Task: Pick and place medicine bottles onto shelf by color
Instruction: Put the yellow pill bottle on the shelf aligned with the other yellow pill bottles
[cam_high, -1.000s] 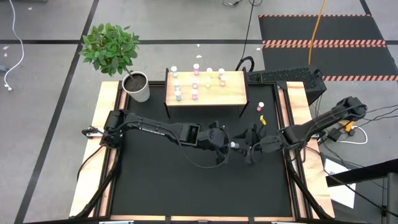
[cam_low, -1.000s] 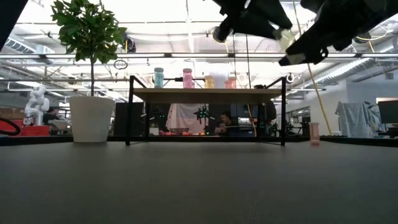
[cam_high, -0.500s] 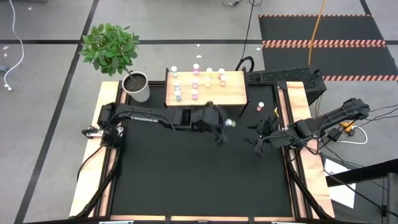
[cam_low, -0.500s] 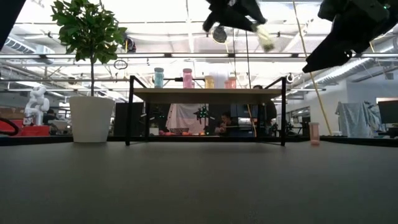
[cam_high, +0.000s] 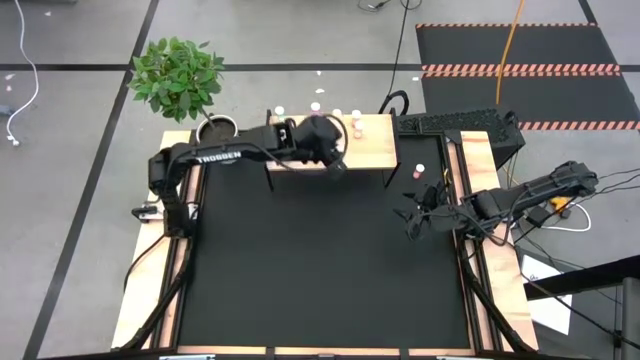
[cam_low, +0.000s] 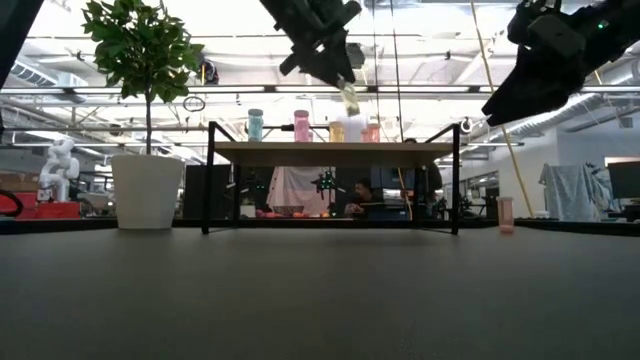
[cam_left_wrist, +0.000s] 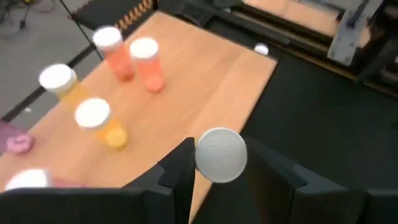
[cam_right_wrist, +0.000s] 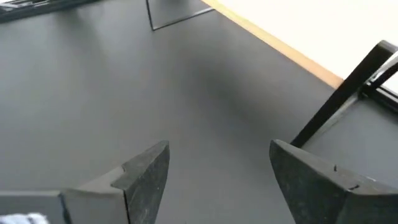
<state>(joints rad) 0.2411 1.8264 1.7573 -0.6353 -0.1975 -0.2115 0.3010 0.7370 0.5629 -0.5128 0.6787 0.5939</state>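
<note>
A white-capped bottle (cam_left_wrist: 221, 155) is being gripped between the two dark fingers of the left gripper (cam_high: 333, 160), whose jaws are closed on its sides. In the low view the bottle's pale yellowish body (cam_low: 349, 97) is being carried tilted above the shelf (cam_low: 330, 150), clear of its top. From above, the left gripper is being held over the front edge of the wooden shelf (cam_high: 375, 155), near its middle. On the shelf top, two yellow bottles (cam_left_wrist: 99, 121) and two pink-orange bottles (cam_left_wrist: 147, 63) are being shown standing upright in pairs just beyond the held one. The right gripper (cam_high: 413, 217) is being kept over the black table (cam_high: 300, 280) near its right edge, well apart from the shelf, with its fingers (cam_right_wrist: 147, 171) spread wide and nothing between them. One small pink bottle (cam_low: 504, 213) is being left standing on the table to the right of the shelf
</note>
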